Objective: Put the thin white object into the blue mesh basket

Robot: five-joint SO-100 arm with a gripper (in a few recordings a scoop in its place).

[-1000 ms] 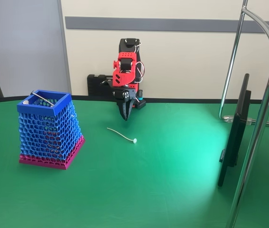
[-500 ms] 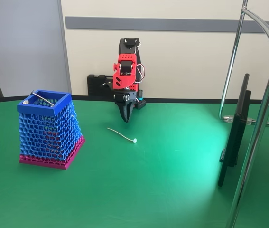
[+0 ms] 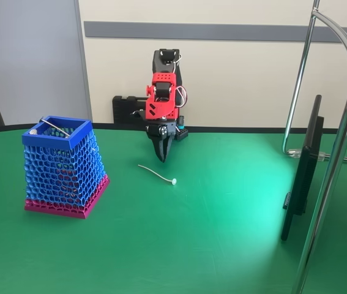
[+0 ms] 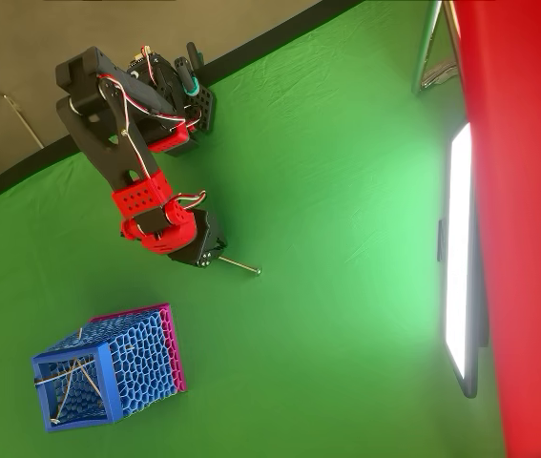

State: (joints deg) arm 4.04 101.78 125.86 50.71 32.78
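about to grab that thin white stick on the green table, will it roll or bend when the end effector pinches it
The thin white stick looks very slender, so probably light and a bit springy. Its slight curve and knobbed end likely stop free rolling. Lying flat on the green table, it may skid or pivot when nudged.

Across the fixed view the red and black jointed arm (image 3: 162, 92) leans further out from its black base toward the slender, slightly curved white stick (image 3: 156, 174) on the green table. The black two-finger gripper (image 3: 161, 156) now hangs lower than a second ago, its pointed tip closer to the stick's plain end. The red wrist block above it has likewise dropped. The tip remains above and just behind the stick, not touching it. The jaws look closed together throughout, as before.
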